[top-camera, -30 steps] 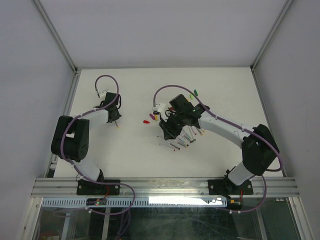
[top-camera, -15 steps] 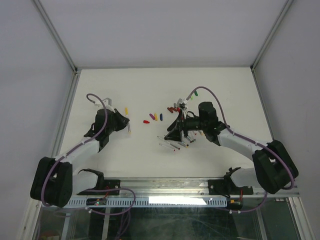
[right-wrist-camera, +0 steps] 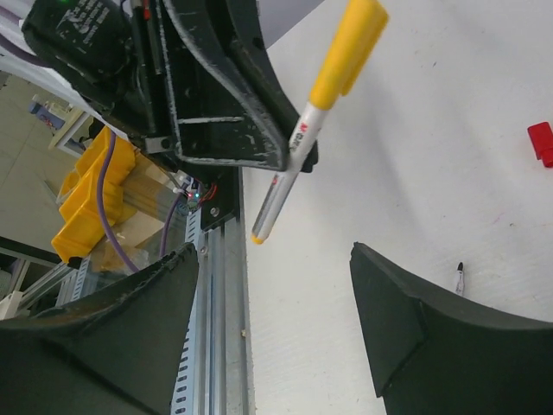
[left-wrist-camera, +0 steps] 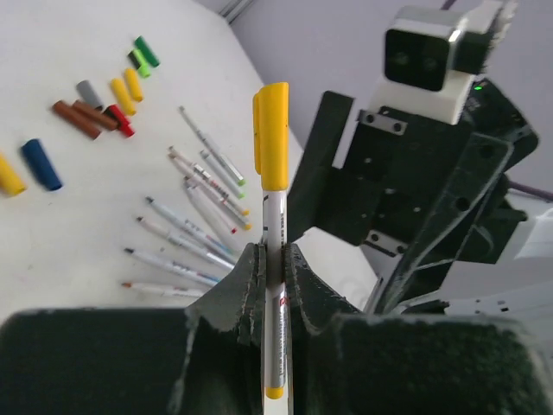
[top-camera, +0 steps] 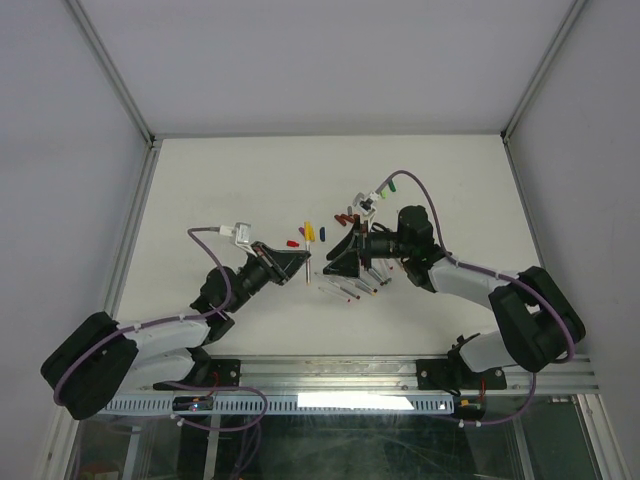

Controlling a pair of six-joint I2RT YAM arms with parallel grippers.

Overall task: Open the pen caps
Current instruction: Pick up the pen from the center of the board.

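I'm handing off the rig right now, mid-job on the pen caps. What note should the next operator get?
Left gripper: shut on the barrel of a pen, with its yellow cap on.
Right gripper: open, facing that pen, touching nothing.
Done: loose caps and a group of uncapped pens lie on the table.
Left: close the right fingers on the yellow cap and pull it off while the left gripper holds the barrel.
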